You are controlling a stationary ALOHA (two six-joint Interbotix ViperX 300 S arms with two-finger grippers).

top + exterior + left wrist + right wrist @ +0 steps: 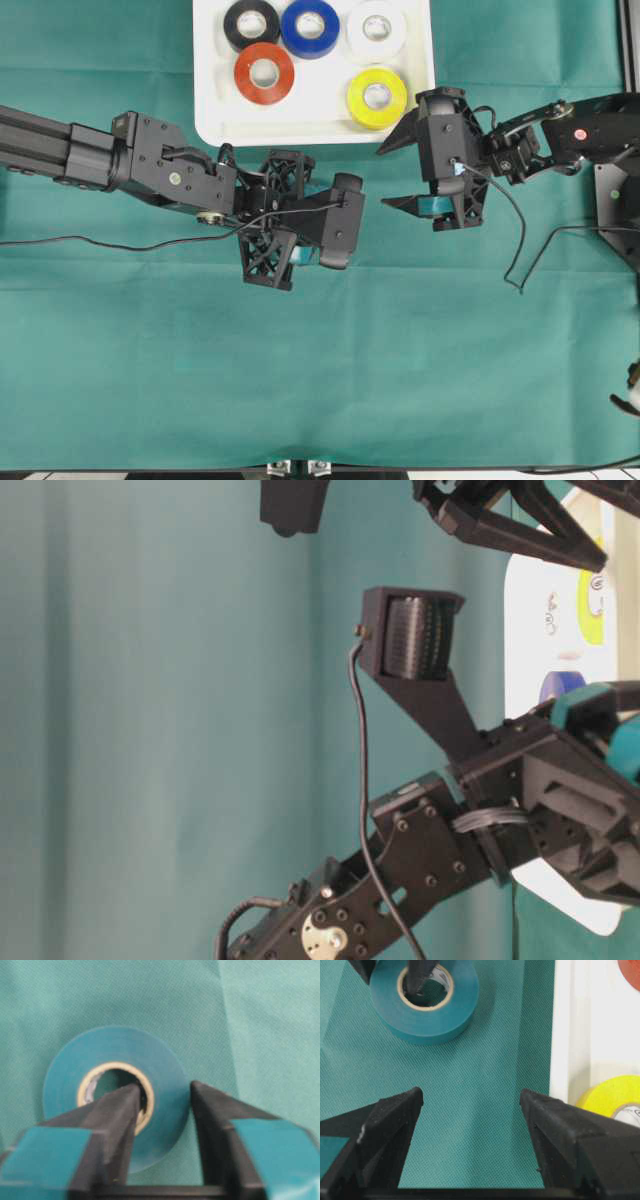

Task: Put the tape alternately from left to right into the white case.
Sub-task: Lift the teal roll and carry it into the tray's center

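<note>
With five rolls in the white case [215, 120], our left end effector [162, 1105] pinches the teal tape [100, 1050]'s wall for lifting, our right end effector [470, 1105] spread empty.

Both arms are built of matte black plastic and metal, fastened with small silver screws. The left pincer [300, 255] is carried on lattice-ribbed black brackets, with teal pads seen on its wedge-shaped fingers [117, 1125]. A thin black cable is looped along the left arm [120, 160]. The right pincer [400, 172] is tipped with pointed black fingers [395, 1120]; a red dot, possibly an indicator light, is seen on the right arm [580, 133].
</note>
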